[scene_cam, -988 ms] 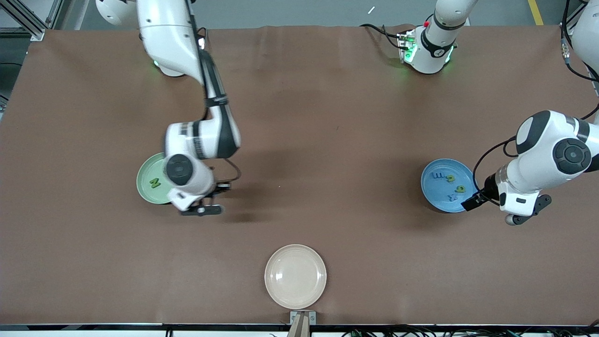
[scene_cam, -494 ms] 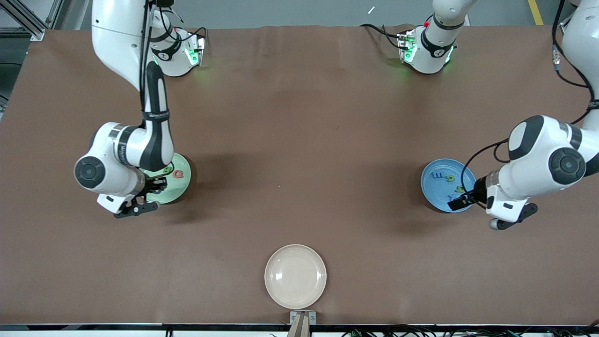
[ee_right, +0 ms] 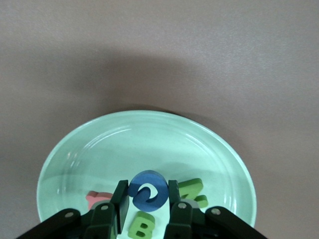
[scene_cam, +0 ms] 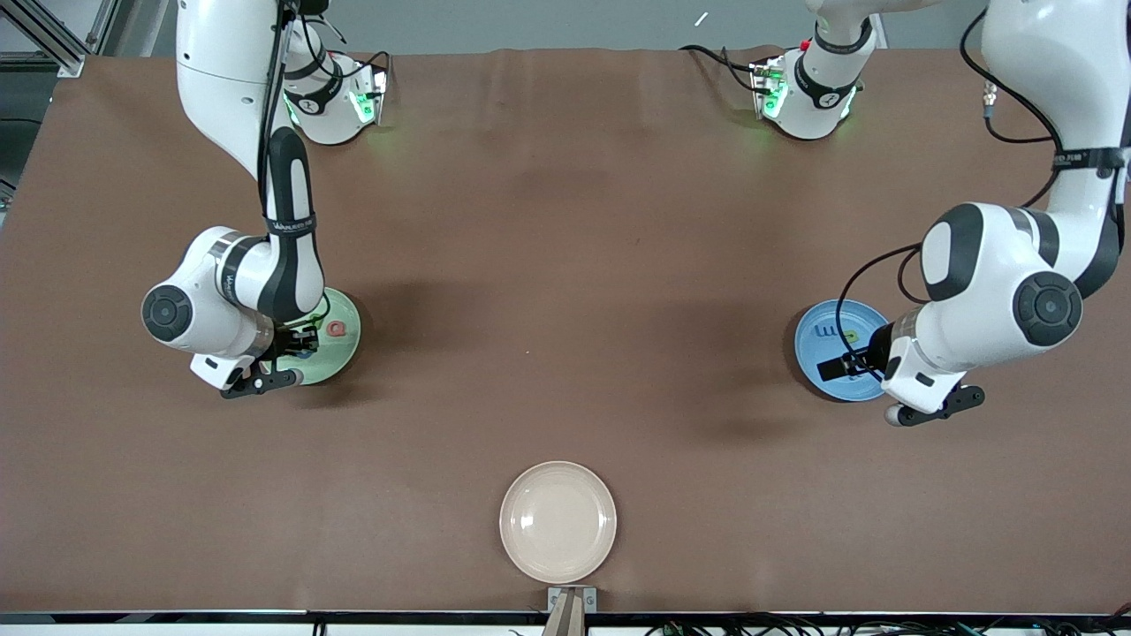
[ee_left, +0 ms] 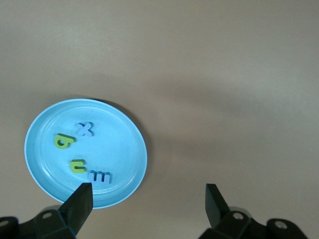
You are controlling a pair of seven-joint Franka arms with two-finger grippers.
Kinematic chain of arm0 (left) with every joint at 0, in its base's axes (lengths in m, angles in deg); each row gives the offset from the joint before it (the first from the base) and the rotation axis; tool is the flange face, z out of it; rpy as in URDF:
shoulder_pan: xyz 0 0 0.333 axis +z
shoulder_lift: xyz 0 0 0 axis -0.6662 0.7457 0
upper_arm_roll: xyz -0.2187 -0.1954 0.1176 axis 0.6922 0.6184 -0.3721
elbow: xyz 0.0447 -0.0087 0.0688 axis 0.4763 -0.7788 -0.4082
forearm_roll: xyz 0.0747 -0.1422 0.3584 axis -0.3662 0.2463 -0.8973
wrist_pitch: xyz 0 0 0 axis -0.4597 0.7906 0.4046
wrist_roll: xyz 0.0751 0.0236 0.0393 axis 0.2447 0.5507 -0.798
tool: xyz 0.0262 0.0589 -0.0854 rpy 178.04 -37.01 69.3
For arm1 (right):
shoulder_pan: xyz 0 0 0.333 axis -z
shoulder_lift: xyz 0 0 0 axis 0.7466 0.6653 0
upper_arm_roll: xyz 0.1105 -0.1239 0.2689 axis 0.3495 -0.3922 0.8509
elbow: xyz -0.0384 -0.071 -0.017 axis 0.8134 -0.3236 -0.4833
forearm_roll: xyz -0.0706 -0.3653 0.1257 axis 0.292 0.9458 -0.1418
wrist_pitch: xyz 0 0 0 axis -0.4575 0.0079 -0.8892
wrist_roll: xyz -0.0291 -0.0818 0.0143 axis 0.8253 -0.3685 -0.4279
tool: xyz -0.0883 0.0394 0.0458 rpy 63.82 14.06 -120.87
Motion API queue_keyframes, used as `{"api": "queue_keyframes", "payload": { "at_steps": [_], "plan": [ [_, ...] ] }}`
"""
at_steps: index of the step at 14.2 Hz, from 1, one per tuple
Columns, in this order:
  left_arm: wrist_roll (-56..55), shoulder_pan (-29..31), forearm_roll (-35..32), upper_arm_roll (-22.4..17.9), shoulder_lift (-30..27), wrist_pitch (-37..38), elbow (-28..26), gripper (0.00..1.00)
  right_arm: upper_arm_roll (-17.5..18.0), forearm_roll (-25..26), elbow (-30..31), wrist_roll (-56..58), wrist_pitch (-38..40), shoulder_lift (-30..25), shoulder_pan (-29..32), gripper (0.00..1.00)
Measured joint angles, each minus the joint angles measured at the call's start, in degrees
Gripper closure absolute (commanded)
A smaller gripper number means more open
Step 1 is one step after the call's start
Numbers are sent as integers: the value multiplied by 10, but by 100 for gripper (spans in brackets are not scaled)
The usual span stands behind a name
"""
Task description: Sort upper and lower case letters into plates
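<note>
A blue letter (ee_right: 147,195) is clamped in the jaws of the right gripper (ee_right: 146,205) over the mint plate (ee_right: 99,149), where red and green letters lie. Four letters are held in the blue plate (ee_left: 119,144); above it the left gripper (ee_left: 148,199) is spread wide. A cream plate (scene_cam: 557,521) sits nearest the front camera.

Bright, even light comes from above. Soft dark shadows lie on the brown table (scene_cam: 565,265) beside both arms. Everything looks sharp.
</note>
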Motion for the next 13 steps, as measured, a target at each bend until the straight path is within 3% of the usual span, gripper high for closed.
{"api": "queue_keyframes", "payload": {
  "at_steps": [1, 2, 3, 4, 13],
  "plan": [
    [31, -34, 14, -37, -6, 0, -2, 1, 1, -5, 0, 0, 0, 0, 0, 90],
    [55, -57, 19, -62, -8, 0, -4, 1, 1, -7, 0, 1, 0, 0, 0, 54],
    [70, -66, 20, -74, -10, 0, -6, 1, 1, -8, 1, 1, 0, 0, 0, 8],
    [82, -67, 20, -78, -12, 0, -7, 1, 1, -8, 2, 0, -1, 0, 0, 0],
    [150, -17, -4, -72, -68, 41, -5, 1, -2, -12, -3, 0, 14, -1, 0, 0]
  ]
}}
